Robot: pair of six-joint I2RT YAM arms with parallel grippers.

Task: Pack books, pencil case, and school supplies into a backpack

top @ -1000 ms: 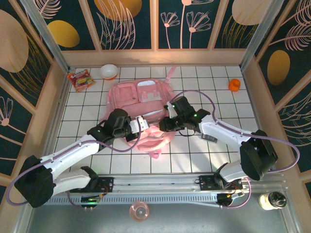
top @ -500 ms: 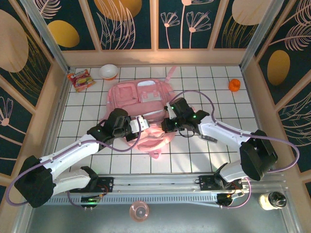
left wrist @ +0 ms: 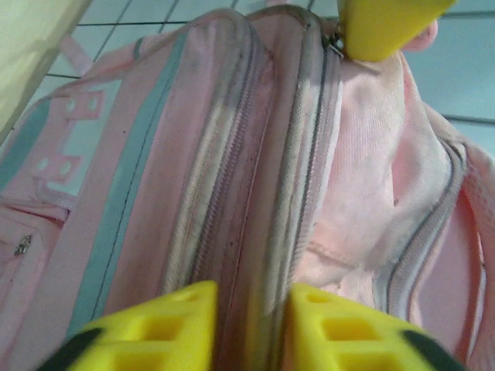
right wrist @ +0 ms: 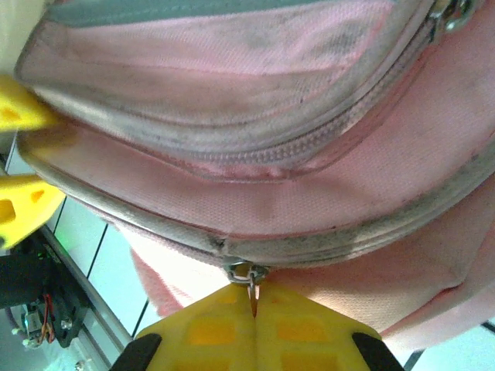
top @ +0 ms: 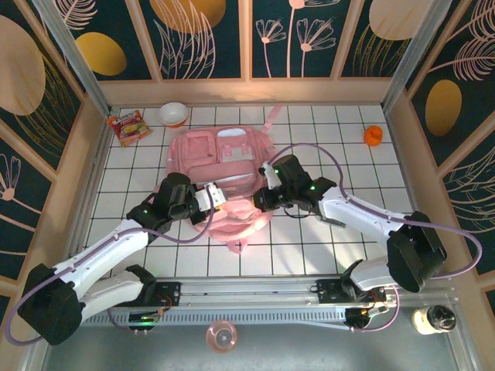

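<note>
Gripping the pink backpack (top: 203,151) lying mid worktop (top: 365,168), right gripper (right wrist: 252,311) jaws clenched on its zip pull (right wrist: 249,275), left gripper (left wrist: 249,325) jaws easing open around the backpack's zip seam, fabric bunched between.

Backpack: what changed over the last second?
The left pincer, easing open at the backpack edge, drew back leftward, dragging the bag's near part slightly with it. The right pincer stayed put, shut on the zip pull. Snack packet and bowl unmoved.
</note>
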